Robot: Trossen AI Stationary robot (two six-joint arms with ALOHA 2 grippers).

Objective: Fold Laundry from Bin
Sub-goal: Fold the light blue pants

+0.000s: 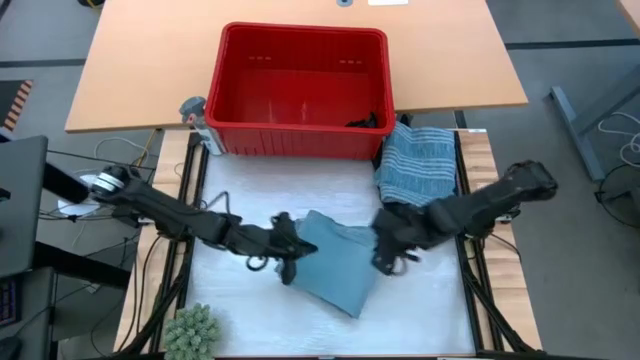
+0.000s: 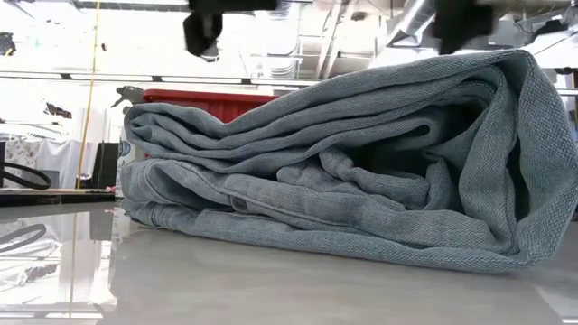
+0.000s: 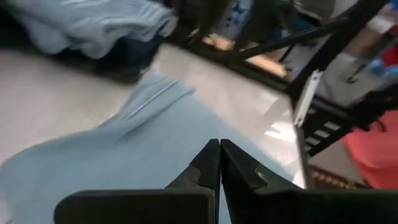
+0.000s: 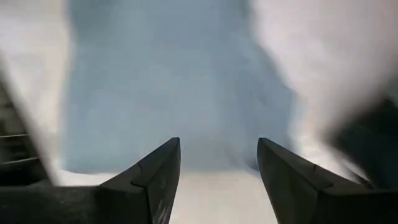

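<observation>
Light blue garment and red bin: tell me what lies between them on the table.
In the high view, bare white table surface separates the folded light blue garment from the red bin; the striped laundry sits off to the side.

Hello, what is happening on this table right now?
A two-armed robot is folding laundry. A light blue garment lies folded on the white table. The left claw is shut at its left edge; the right claw is open at its right edge, holding nothing. A striped folded piece sits beside the red bin, which still has something dark inside.
</observation>
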